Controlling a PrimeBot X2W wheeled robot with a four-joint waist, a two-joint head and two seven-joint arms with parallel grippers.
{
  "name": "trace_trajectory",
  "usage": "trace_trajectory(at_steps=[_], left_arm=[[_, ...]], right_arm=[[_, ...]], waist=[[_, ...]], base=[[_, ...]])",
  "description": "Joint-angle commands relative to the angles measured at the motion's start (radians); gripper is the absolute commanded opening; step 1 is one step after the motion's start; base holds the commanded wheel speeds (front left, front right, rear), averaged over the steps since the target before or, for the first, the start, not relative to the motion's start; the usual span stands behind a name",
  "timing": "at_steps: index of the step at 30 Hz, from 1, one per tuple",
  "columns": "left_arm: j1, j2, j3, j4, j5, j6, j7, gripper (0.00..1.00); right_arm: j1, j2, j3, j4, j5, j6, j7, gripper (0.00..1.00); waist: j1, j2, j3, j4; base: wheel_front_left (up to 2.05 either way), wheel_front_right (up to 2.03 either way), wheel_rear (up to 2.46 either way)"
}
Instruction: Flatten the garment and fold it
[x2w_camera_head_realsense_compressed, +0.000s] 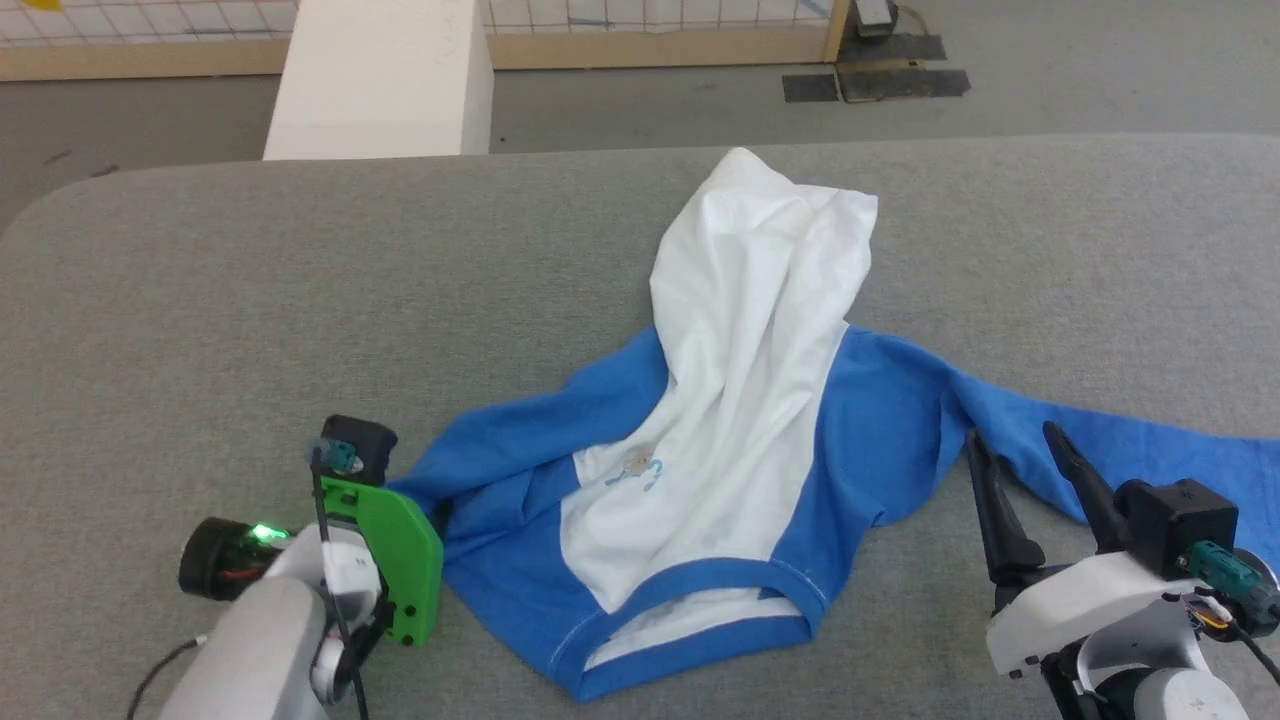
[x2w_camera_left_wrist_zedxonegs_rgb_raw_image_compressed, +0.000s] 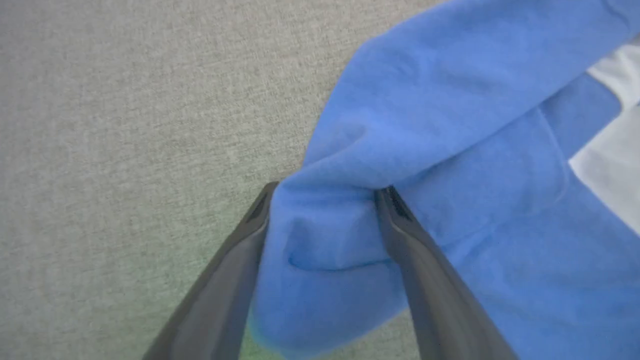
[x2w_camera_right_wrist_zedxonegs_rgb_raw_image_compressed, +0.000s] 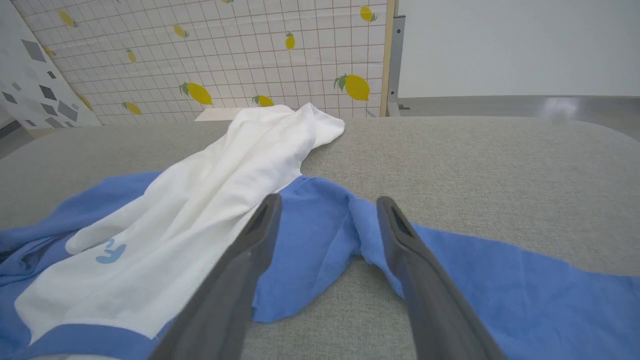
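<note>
The left claw (x2w_camera_left_wrist_zedxonegs_rgb_raw_image_compressed: 328, 189) straddles garment (x2w_camera_left_wrist_zedxonegs_rgb_raw_image_compressed: 450, 125) sleeve, spread; right claw (x2w_camera_right_wrist_zedxonegs_rgb_raw_image_compressed: 328, 199) released over it.

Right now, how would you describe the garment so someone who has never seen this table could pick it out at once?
On the grey fabric-covered table, reaching up to its far edge, lies a crumpled T-shirt, its blue ribbed collar nearest the robot. Unlike the plain white box beyond the table's far edge, it is soft, royal blue with a white panel bunched up the middle.
</note>
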Motion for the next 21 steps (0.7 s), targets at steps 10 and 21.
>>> trace_trajectory(at_steps=[10,21], left_arm=[[-0.034,0.015,0.182,-0.036,-0.055,0.156,-0.172,0.0],[-0.035,-0.03,0.287,0.081,-0.113,0.185,-0.407,1.0]], right_arm=[[-0.02,0.002,0.003,-0.013,0.032,-0.002,-0.004,1.0],[-0.031,0.002,0.011,-0.009,0.032,-0.002,0.014,1.0]], waist=[[0.0,0.0,0.055,0.005],[0.0,0.0,0.049,0.046]], base=[[0.0,0.0,0.0],[0.0,0.0,0.0]])
